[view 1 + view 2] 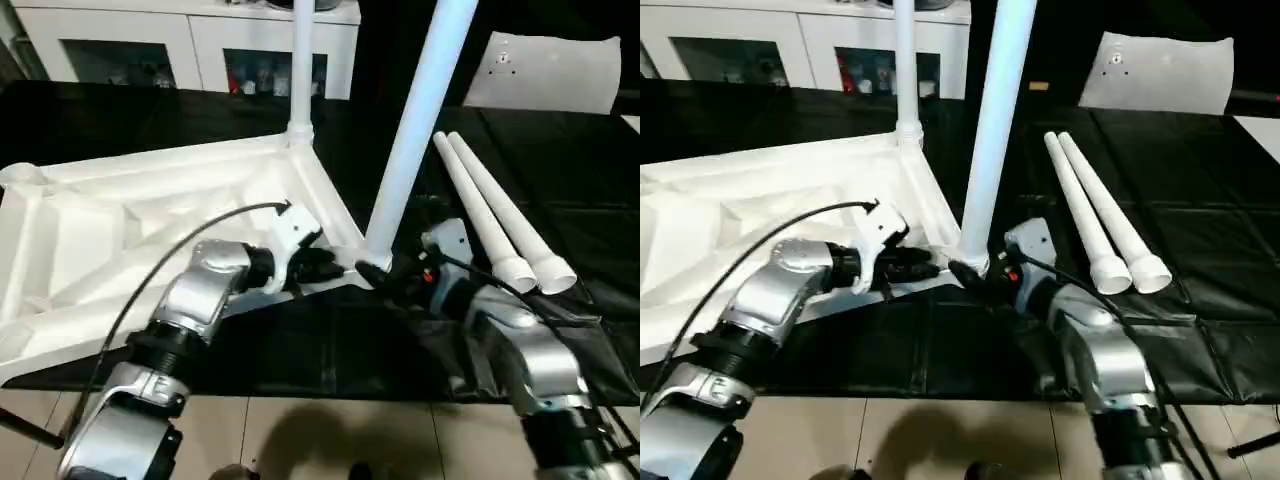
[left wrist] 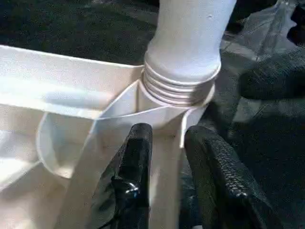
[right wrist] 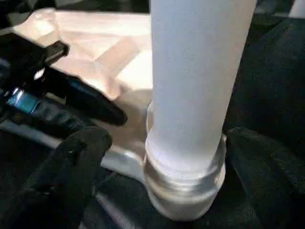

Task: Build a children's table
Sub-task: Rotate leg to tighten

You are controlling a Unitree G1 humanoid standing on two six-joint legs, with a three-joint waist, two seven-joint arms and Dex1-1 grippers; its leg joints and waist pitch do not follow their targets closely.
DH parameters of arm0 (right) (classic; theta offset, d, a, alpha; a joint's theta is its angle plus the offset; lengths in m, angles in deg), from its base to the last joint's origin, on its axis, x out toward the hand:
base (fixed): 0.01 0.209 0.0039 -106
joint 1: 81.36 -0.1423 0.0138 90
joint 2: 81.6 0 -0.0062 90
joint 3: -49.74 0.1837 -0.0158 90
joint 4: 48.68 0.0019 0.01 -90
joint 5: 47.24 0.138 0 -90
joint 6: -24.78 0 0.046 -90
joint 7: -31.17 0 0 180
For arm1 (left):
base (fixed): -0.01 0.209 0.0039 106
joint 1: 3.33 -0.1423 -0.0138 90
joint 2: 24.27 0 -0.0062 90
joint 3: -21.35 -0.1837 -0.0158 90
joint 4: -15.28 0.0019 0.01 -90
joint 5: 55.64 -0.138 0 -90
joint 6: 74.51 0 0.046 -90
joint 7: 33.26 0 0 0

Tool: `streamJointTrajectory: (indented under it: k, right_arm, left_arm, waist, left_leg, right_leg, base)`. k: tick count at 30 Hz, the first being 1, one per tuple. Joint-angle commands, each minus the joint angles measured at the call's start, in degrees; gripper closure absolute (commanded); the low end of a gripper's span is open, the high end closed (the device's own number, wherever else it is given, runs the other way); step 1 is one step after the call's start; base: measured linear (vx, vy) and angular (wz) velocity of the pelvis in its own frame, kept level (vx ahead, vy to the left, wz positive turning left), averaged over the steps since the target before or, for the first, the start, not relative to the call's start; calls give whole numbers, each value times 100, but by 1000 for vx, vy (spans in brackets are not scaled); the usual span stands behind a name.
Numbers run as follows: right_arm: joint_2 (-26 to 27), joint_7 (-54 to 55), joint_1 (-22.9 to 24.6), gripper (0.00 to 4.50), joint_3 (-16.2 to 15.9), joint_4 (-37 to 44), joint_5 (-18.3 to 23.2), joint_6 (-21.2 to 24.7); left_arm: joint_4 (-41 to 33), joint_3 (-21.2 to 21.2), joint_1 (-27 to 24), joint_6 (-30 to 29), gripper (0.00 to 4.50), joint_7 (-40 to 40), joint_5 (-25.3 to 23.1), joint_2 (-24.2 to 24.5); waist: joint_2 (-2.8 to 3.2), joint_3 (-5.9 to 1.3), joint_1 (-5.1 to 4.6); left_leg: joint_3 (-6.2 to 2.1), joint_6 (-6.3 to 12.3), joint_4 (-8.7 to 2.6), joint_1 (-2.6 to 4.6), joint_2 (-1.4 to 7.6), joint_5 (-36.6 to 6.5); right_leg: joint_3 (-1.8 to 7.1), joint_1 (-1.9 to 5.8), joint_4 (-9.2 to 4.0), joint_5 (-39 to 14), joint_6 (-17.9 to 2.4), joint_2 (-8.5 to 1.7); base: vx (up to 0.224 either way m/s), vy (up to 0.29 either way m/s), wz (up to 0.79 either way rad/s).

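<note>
The white plastic tabletop (image 1: 130,225) lies upside down on the black-covered desk (image 1: 560,190), ribbed underside up, rimmed, with round corner sockets. Four white tapered tube legs are counted: two stand upright in sockets, the far leg (image 1: 301,70) and the near leg (image 1: 420,120), whose threaded end sits in the near corner socket (image 2: 178,102); two loose legs (image 1: 500,220) lie side by side on the desk, touching.

The left claw (image 1: 335,268) sits at the tabletop rim just beside that socket, fingers (image 2: 136,162) slightly apart, pinching nothing. The right claw (image 3: 157,171) is spread wide, one finger each side of the near leg's base, clear of it.

Behind stand white glass-door cabinets (image 1: 200,45); a flat white sheet (image 1: 550,70) lies at the far desk edge. Beige floor tiles (image 1: 330,440) run in front.
</note>
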Motion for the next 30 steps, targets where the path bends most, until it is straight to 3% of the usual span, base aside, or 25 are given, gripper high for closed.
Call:
streamJointTrajectory:
  k: [1,5,13,14,30]
  right_arm:
    - [-161,-68,93,0,68,172,-21,41]
    - [-309,-126,221,0,48,246,1,37]
    - [-435,-97,350,0,-76,339,-65,45]
    - [-440,-104,354,0,-84,341,-64,53]
    - [-505,-201,379,0,-181,344,-32,14]
  left_arm:
    - [6,-34,133,-123,280,18,68,11]
    - [44,-192,109,-137,235,-66,-45,99]
    - [448,-464,215,226,235,15,-394,252]
    - [461,-464,222,240,263,16,-391,252]
    - [670,-579,350,363,392,-375,-339,317]
  waist:
    - [25,-406,26]
    - [18,-408,39]
    - [58,-406,36]
    - [47,-408,39]
    - [56,-427,86]
  left_leg:
    - [-97,372,-360,35,318,-1004]
    - [-94,404,-350,36,308,-1055]
    - [-116,303,-355,44,301,-1287]
    - [-123,283,-359,43,309,-1311]
    - [-122,315,-345,43,312,-1191]
  right_leg:
    - [326,376,-362,-1320,-1133,-372]
    - [326,374,-381,-1415,-1081,-377]
    - [304,358,-434,-1763,-957,-371]
    - [306,366,-424,-1751,-966,-379]
    - [308,374,-393,-1504,-1056,-386]
  base:
    - [0,0,0]
    - [0,0,0]
    - [0,0,0]
    - [0,0,0]
    - [0,0,0]
